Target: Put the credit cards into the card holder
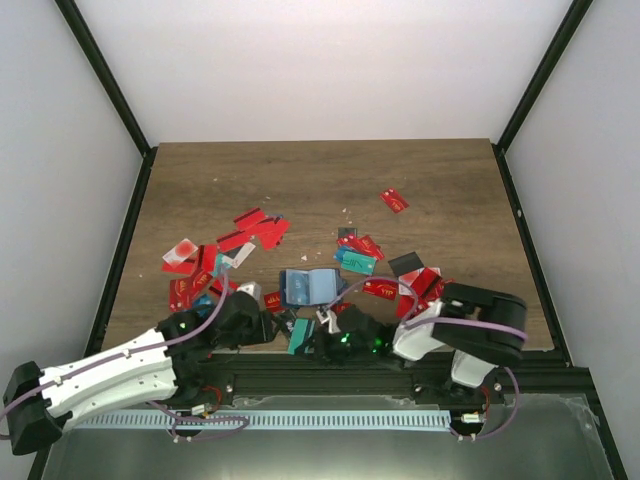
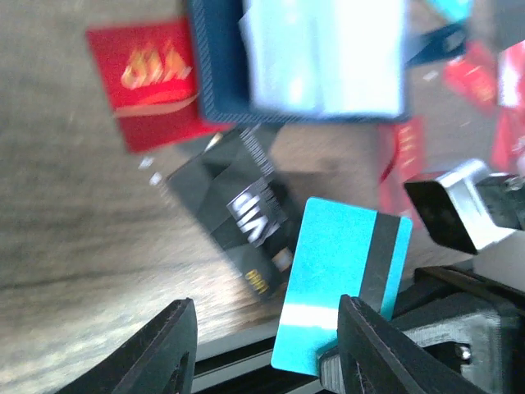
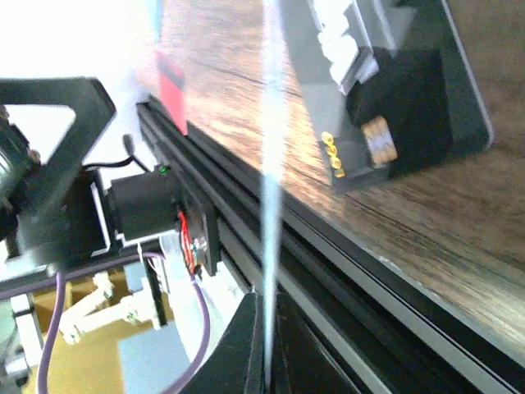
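Nearest you, your right tool [image 3: 267,310] is pressed together on the edge of a teal card [image 2: 340,275]. Your left tool [image 2: 267,316], at its 9 o'clock, sits spread and grips nothing. The card holder [image 1: 294,288] lies open on the desk [image 1: 330,180] at their 12 o'clock, with red credit cards [image 1: 250,235] scattered from its 10 to 3 o'clock.

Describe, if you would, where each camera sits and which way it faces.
Top external: fixed above and behind the arms, looking down on the table, scattered credit cards and the open card holder; both arms cross the bottom.
Left wrist: low on the left arm, facing the card holder; the open left gripper frames the bottom.
Right wrist: on the right arm, looking along the table's front rail; the right gripper is shut on a teal card seen edge-on.
Shared: both wrist views show that teal card.
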`<action>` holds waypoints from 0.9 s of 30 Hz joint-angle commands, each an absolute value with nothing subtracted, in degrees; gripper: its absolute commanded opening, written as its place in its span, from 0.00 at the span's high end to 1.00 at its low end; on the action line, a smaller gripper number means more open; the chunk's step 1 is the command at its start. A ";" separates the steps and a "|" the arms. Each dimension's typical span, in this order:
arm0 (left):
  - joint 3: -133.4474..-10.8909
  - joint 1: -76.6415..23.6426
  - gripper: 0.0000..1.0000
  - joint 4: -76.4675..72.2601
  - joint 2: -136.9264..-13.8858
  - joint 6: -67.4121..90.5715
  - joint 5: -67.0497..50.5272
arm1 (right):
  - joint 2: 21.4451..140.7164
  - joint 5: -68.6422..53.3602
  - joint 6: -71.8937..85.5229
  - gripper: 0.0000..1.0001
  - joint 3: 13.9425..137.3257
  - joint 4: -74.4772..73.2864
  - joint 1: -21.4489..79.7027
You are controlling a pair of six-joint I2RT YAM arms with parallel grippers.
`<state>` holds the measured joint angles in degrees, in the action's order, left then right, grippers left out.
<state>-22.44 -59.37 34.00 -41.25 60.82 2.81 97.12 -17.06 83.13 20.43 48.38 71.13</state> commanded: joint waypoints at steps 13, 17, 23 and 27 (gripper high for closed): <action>-40.33 -47.57 0.46 13.61 -51.85 32.63 -9.93 | 62.68 -51.68 37.84 0.99 28.59 10.17 33.27; -40.48 -42.24 0.47 4.39 -56.14 29.84 -24.50 | 65.99 -61.46 37.80 0.99 29.83 17.12 29.49; -39.18 -38.24 0.47 -5.88 -59.65 31.24 -37.40 | 69.42 -68.12 37.70 0.99 30.49 24.18 28.92; -38.69 -37.62 0.50 -8.46 -61.14 32.17 -40.33 | 69.76 -69.84 37.25 0.99 30.91 25.40 28.92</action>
<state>-39.33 -38.30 -1.15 -60.07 32.51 -32.10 69.73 -64.20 39.16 27.88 21.28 29.58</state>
